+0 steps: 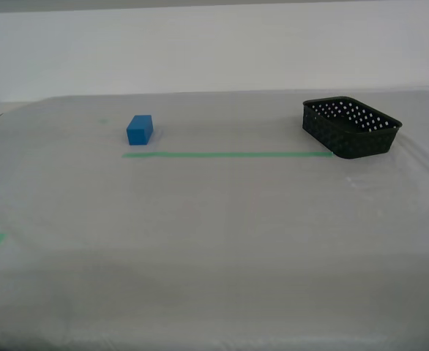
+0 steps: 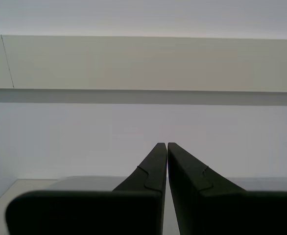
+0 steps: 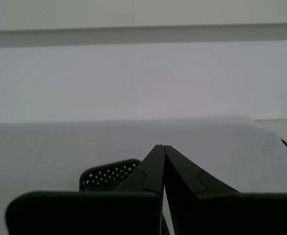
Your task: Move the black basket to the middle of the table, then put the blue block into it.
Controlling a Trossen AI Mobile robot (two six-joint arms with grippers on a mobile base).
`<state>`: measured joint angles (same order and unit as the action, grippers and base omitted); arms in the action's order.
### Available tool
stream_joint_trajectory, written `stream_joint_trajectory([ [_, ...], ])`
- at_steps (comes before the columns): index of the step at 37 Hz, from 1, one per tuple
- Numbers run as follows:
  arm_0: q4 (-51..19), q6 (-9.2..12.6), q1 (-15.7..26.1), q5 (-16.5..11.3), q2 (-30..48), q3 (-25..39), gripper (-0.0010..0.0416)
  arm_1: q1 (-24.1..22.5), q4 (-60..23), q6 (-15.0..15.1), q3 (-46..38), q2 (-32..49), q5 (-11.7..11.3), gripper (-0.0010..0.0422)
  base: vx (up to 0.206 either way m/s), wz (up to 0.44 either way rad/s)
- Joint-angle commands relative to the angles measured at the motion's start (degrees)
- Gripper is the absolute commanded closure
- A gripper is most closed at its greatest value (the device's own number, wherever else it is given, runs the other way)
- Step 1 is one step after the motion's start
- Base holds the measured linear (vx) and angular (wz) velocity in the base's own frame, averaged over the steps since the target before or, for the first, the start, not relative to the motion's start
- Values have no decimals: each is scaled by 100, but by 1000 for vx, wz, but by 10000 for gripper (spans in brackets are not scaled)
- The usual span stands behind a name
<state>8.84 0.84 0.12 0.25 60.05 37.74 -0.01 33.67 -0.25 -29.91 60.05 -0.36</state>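
Black basket (image 1: 352, 128) sits at green tape line (image 1: 229, 154) end, off-centre; blue block (image 1: 139, 129) just behind line's other end. First gripper (image 3: 163, 147) and second gripper (image 2: 167, 144) both closed, empty, idle pre-reach.

My first gripper (image 3: 163, 147): jaws pressed together, tips meeting, nothing held between them, pointing roughly level and forward. My second gripper (image 2: 167, 144): same pose, black fingers (image 2: 153, 166) closed to a thin slit, empty, aimed level. Both grippers appear raised and pulled back, though that is hard to confirm. Neither arm shows in the exterior view.
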Motion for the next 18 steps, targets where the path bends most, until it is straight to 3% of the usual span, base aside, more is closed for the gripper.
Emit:
stream_joint_trajectory([
  [1, -584, -2, 2, -4, -2, 247, 406, -2, 24, 11, -7, -2, -4, 412, 0, 0],
  [8, -1285, -219, 2, -7, 22, 675, 407, -2, 24, 11, -7, -2, -2, 412, 0, 0],
  [18, -2520, -321, 2, -7, 186, 1510, 407, -2, 26, 11, -7, -2, -4, 412, 0, 0],
])
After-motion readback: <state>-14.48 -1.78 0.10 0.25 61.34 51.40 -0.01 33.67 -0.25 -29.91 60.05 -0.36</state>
